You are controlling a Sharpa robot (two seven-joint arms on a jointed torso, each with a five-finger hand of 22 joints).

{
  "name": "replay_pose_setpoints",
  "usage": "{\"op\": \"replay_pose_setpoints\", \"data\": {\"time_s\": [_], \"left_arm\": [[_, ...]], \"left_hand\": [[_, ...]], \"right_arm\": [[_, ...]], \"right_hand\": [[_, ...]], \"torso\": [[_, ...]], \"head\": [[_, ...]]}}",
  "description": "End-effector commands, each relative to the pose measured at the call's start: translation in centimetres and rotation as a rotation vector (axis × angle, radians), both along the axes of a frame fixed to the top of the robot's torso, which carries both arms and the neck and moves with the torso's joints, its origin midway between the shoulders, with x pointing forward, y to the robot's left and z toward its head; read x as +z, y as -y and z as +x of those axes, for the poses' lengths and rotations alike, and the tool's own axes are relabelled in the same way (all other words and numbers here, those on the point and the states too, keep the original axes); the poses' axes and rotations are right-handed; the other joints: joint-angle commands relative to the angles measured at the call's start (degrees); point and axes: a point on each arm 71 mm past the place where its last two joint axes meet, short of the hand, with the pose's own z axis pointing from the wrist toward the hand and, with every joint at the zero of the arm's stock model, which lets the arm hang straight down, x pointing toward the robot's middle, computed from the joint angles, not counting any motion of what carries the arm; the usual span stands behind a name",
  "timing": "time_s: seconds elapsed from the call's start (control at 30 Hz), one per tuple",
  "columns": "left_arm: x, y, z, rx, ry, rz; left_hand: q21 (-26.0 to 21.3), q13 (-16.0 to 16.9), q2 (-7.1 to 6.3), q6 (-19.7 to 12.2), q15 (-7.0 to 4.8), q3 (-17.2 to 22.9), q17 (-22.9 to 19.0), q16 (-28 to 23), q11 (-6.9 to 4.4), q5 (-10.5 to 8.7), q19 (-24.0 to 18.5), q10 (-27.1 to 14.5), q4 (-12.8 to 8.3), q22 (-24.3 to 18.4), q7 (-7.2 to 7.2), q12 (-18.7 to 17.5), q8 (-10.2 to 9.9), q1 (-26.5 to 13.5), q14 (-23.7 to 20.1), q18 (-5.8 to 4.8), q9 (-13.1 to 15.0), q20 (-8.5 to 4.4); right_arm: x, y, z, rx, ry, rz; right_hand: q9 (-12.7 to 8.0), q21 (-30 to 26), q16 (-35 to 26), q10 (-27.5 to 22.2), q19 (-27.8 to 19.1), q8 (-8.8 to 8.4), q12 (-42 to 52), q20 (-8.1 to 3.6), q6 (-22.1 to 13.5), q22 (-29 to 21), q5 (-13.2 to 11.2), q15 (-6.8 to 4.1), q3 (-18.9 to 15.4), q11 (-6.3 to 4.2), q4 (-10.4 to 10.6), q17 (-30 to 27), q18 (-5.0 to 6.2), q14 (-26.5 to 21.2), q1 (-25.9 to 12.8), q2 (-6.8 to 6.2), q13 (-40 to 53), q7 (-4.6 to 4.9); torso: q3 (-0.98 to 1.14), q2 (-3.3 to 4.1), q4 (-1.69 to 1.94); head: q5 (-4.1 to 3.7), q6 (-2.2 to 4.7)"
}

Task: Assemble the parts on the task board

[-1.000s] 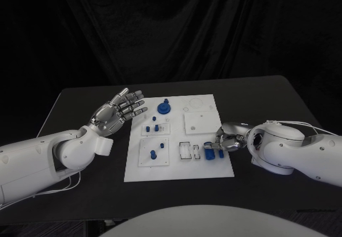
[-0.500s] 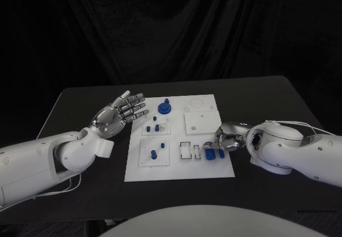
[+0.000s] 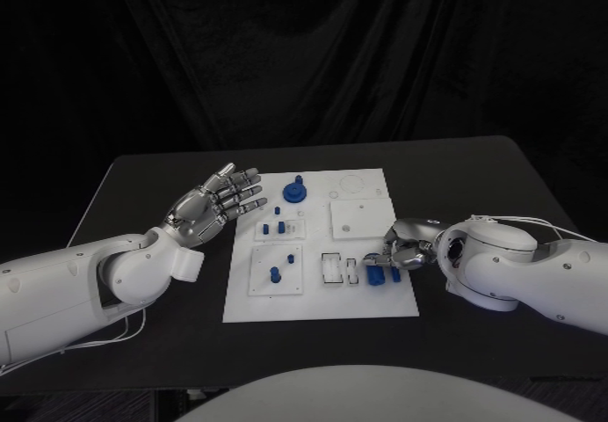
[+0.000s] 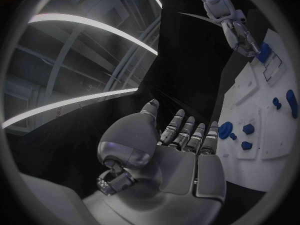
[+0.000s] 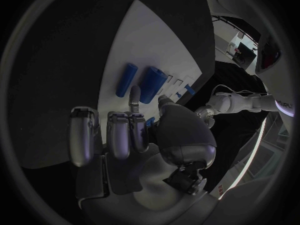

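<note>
From my station, the right hand (image 3: 403,249) is the hard part to read: in the head view its fingers curl down over the right edge of the task board (image 3: 320,299), and the arm's bulky wrist covers much of the palm. The right wrist view shows a fingertip (image 5: 134,92) reaching toward two blue cylinders (image 5: 152,84) lying on the white plate, but I cannot tell whether it touches them or whether anything is pinched, so I cannot say if that hand is grasping.

Those two cylinders (image 3: 376,275) lie near the board's right edge, just beside the right hand, side by side with their long axes running roughly toward and away from the robot. Left of them are narrow rectangular slots (image 3: 330,268), whose contents I cannot make out.

My left hand (image 3: 212,206) hangs above the worktop (image 3: 152,176) at the board's left side, palm up, fingers spread and apart, holding nothing.

Farther up the board a round blue part lies flat near the far edge, with a peg beside it. Small blue pegs (image 3: 274,230) sit in a square block in the middle left, and another blue peg (image 3: 272,275) stands in the block nearer the robot. Their exact seating is too small to judge.
</note>
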Motion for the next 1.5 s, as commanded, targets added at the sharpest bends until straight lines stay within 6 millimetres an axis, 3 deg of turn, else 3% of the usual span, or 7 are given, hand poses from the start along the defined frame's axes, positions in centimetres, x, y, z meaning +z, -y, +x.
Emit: {"op": "replay_pose_setpoints", "data": {"time_s": [0.03, 0.57, 0.8, 1.0, 1.07, 1.27, 1.5], "left_arm": [[0.0, 0.1, -0.1, -0.014, 0.002, -0.016], [-0.1, 0.1, -0.1, -0.02, -0.008, -0.012], [-0.2, 0.1, -0.2, -0.025, -0.012, -0.01], [-0.2, 0.1, -0.2, -0.025, -0.015, -0.008], [-0.2, 0.1, -0.2, -0.025, -0.015, -0.008], [-0.3, 0.0, -0.2, -0.024, -0.016, -0.007], [-0.3, -0.1, -0.1, -0.022, -0.016, -0.006]], "left_hand": [[0.25, 0.08, -0.08, -0.11, 0.12, 0.26, 0.09, 0.36, 0.06, 0.29, 0.35, 0.15, -0.02, -0.05, 5.03, 0.28, 0.25, 0.4, 0.09, -1.14, 0.02, -0.14], [0.22, 0.08, -0.1, -0.15, 0.14, 0.33, 0.09, 0.37, 0.14, 0.34, 0.31, 0.15, -0.08, -0.11, 5.09, 0.3, 0.26, 0.44, 0.08, -1.15, 0.02, -0.14], [0.22, 0.09, -0.12, -0.15, 0.15, 0.36, 0.09, 0.38, 0.17, 0.36, 0.31, 0.16, -0.12, -0.12, 5.12, 0.35, 0.26, 0.47, 0.08, -1.16, 0.02, -0.14], [0.22, 0.09, -0.12, -0.14, 0.15, 0.39, 0.1, 0.42, 0.2, 0.39, 0.32, 0.18, -0.16, -0.1, 5.15, 0.38, 0.27, 0.5, 0.09, -1.16, 0.02, -0.15], [0.22, 0.09, -0.12, -0.14, 0.15, 0.39, 0.1, 0.42, 0.2, 0.39, 0.32, 0.18, -0.16, -0.1, 5.15, 0.38, 0.27, 0.5, 0.09, -1.16, 0.02, -0.15], [0.22, 0.09, -0.12, -0.14, 0.15, 0.4, 0.1, 0.42, 0.21, 0.4, 0.32, 0.18, -0.17, -0.1, 5.15, 0.39, 0.28, 0.51, 0.09, -1.17, 0.02, -0.15], [0.23, 0.1, -0.11, -0.14, 0.16, 0.49, 0.1, 0.44, 0.26, 0.46, 0.34, 0.19, -0.26, -0.07, 5.2, 0.44, 0.3, 0.58, 0.09, -1.17, 0.02, -0.14]], "right_arm": [[-0.2, 0.0, 0.0, -0.011, -0.002, -0.034], [-1.3, -0.5, 0.0, 0.001, -0.024, -0.05], [-1.5, -0.8, 0.1, 0.006, -0.024, -0.049], [-1.7, -0.8, 0.2, -0.005, -0.052, -0.024], [-1.7, -0.8, 0.2, -0.011, -0.058, -0.002], [-1.5, -1.0, 0.2, -0.035, -0.056, 0.084], [-1.0, -1.2, 0.1, -0.075, -0.031, 0.209]], "right_hand": [[0.08, 0.15, 0.14, 6.07, 3.37, -0.32, 0.15, -0.46, 0.17, 13.02, 0.34, -0.48, -0.03, -0.46, -0.19, 15.09, -0.67, 6.02, 0.06, -0.28, 15.09, -0.09], [0.44, -0.33, -0.17, 6.07, 3.1, -0.86, 0.15, -0.48, 0.45, 12.83, 1.93, -0.48, -0.56, -0.45, -0.17, 14.53, -0.53, 5.92, -0.75, -1.53, 15.09, -0.08], [1.31, -0.5, -0.23, 6.07, 2.97, -1.98, 0.15, -0.52, -0.24, 12.75, 11.76, -0.5, 2.04, -0.43, -3.0, 14.38, -0.48, 5.89, 4.34, -1.95, 15.09, -0.03], [1.55, -0.63, -0.29, 6.07, 2.89, -2.87, 0.15, -0.43, -0.87, 12.7, 16.99, -0.4, 3.96, -0.31, -4.96, 14.24, -0.45, 5.86, 6.82, -2.45, 15.09, 0.11], [1.69, -0.66, -0.26, 6.07, 2.87, -3.21, 0.15, -0.54, -1.18, 12.69, 22.73, -0.59, 6.26, -0.49, -6.81, 14.29, -0.42, 5.87, 9.42, -2.24, 15.09, -0.09], [2.99, -0.41, -0.09, 6.07, 3.0, -2.98, 0.15, -0.73, -0.62, 12.77, 31.81, -0.77, 11.26, -0.75, -8.2, 14.6, -0.48, 5.93, 9.28, -3.21, 15.09, -0.38], [4.6, -0.38, -0.06, 6.07, 3.0, -2.26, 0.15, -0.94, -0.04, 12.76, 38.89, -0.96, 15.54, -1.01, -8.27, 14.65, -0.48, 5.94, 6.99, -4.08, 15.09, -0.62]], "torso": [[0.05, 0.03, 0.02], [0.02, 0.01, 0.0], [0.01, 0.01, -0.02], [0.01, 0.02, -0.01], [0.01, 0.02, -0.01], [0.01, 0.03, 0.03], [0.01, 0.02, -0.04]], "head": [[0.0, -0.01], [0.15, -0.01], [0.15, -0.01], [0.27, -0.01], [0.32, -0.01], [0.35, -0.01], [0.68, -0.01]]}}
